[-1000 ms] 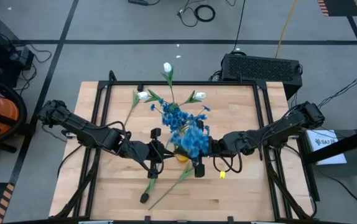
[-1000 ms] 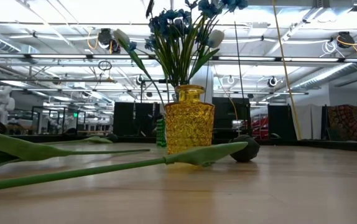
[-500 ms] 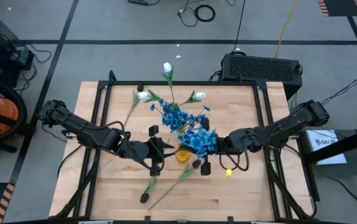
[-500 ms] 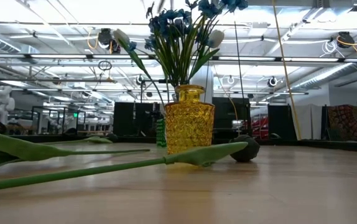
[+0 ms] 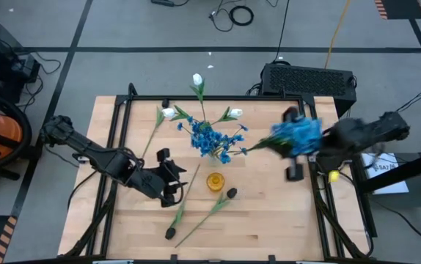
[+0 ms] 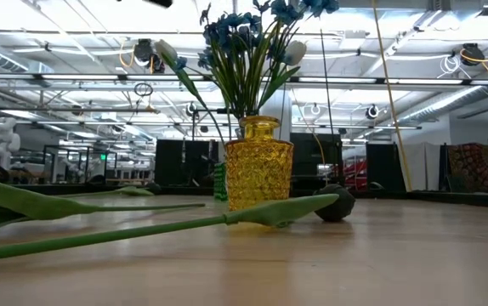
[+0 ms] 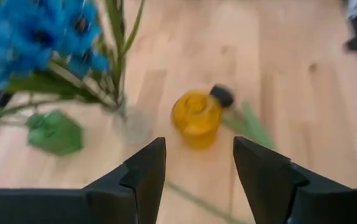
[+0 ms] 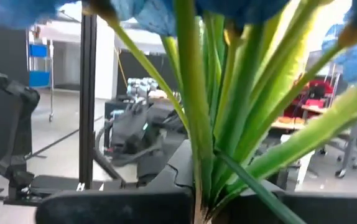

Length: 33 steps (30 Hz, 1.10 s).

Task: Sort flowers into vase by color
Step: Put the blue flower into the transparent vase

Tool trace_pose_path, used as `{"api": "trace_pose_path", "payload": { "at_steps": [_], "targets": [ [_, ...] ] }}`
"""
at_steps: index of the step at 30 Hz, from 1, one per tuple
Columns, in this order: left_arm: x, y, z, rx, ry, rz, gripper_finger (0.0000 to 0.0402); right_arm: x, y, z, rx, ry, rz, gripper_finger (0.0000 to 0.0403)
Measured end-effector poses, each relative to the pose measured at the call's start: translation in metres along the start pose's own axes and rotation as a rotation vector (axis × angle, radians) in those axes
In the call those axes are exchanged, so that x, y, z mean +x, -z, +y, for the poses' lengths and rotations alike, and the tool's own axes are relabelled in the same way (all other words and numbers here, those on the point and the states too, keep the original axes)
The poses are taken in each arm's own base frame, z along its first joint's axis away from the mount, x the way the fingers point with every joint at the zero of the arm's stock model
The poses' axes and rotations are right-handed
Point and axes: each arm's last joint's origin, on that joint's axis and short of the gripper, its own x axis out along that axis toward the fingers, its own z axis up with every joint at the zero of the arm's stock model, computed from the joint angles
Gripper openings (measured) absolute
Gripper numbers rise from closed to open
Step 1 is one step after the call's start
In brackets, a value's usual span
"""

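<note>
The yellow vase sits near the middle of the wooden table, and I'll place everything from it. The right gripper is lifted well off to the vase's right, over the table's edge, arm folded back, fingers clamped tight on the stems of a bushy blue flower bunch that blurs in the air. The left gripper hangs well above the table just left of the vase, arm stretched in from the table's left side, its fingers standing apart with nothing between them. Behind the vase, more blue blooms and white tulips stand upright together. In front of it, dark-budded stems lie flat on the wood.
</note>
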Motion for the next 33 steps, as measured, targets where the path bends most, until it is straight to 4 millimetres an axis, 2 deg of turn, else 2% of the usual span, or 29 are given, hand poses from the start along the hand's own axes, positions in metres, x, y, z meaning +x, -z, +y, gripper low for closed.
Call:
{"api": "trace_pose_path", "payload": {
  "at_steps": [4, 7, 13, 21, 27, 33],
  "targets": [
    [-0.003, 0.008, 0.000, 0.010, -0.069, 0.034, 0.0195, -0.036, -0.016, -0.022, 0.003, 0.034, -0.012, 0.0005],
    [-0.001, 0.012, -0.001, 0.015, -0.087, 0.038, 0.0195, -0.048, -0.007, -0.032, 0.018, 0.083, 0.002, 0.0005],
    [0.006, 0.023, 0.000, 0.010, -0.112, 0.067, 0.0196, -0.042, 0.050, -0.044, 0.041, 0.195, 0.134, 0.0005],
    [0.014, 0.036, 0.001, -0.012, -0.125, 0.103, 0.0196, -0.039, 0.123, -0.071, 0.152, 0.315, 0.031, 0.0004],
    [0.022, 0.050, 0.001, 0.000, -0.128, 0.129, 0.0196, -0.043, 0.164, -0.082, 0.290, 0.301, -0.050, 0.0004],
    [0.026, 0.055, 0.002, 0.003, -0.136, 0.137, 0.0196, -0.036, 0.188, -0.083, 0.349, 0.284, -0.096, 0.0004]
  ]
}}
